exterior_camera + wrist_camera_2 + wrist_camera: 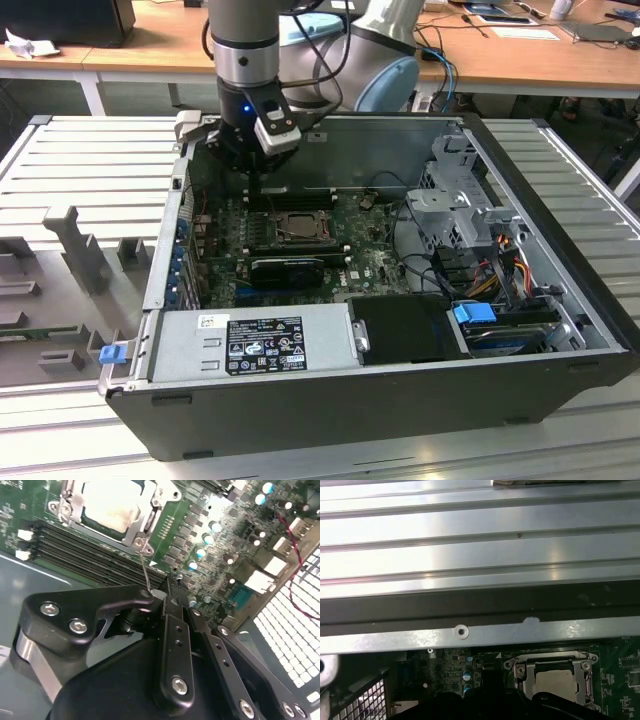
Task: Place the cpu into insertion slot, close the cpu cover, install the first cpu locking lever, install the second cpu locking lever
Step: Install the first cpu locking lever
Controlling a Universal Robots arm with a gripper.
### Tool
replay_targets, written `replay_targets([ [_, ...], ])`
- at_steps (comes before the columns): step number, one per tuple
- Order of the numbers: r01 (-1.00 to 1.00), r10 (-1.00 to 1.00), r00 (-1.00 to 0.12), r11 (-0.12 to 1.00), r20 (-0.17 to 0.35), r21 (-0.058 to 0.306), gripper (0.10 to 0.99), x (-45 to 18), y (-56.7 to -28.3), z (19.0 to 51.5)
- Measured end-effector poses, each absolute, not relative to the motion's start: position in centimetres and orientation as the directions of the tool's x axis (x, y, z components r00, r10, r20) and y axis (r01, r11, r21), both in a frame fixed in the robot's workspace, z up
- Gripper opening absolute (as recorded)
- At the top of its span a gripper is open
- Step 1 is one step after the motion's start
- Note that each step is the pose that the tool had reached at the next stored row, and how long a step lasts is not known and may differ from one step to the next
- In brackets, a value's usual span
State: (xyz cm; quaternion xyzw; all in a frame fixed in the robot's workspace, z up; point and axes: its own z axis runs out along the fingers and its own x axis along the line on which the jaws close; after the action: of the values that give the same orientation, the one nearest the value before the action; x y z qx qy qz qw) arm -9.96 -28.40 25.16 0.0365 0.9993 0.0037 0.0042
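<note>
The cpu (111,507) lies in the insertion slot (276,229) on the green board, its pale metal top showing through the cut-out. Over it, the cpu cover (66,506) is folded down flat, and in the first wrist view the cpu (555,681) sits framed by the cover (521,672). A thin wire locking lever (145,567) rises from the socket's corner to my fingertips. My gripper (165,593) is shut on the lever's free end, just beside the socket. In the exterior view my gripper (254,188) hangs inside the case above the socket's far left corner.
Long black memory slots (75,545) run beside the socket. A black card (290,270) lies on its near side. A grey power supply (255,345) fills the case front, with a drive cage (455,210) and cables (490,270) on the exterior view's right. The case wall (480,635) is close by.
</note>
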Motion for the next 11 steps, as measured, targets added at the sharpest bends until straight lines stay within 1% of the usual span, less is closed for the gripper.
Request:
replay_targets([
  [11, 0.073, 0.073, -0.997, 0.997, 0.011, 0.006, 0.106, -6.6, -28.4, 25.2],
])
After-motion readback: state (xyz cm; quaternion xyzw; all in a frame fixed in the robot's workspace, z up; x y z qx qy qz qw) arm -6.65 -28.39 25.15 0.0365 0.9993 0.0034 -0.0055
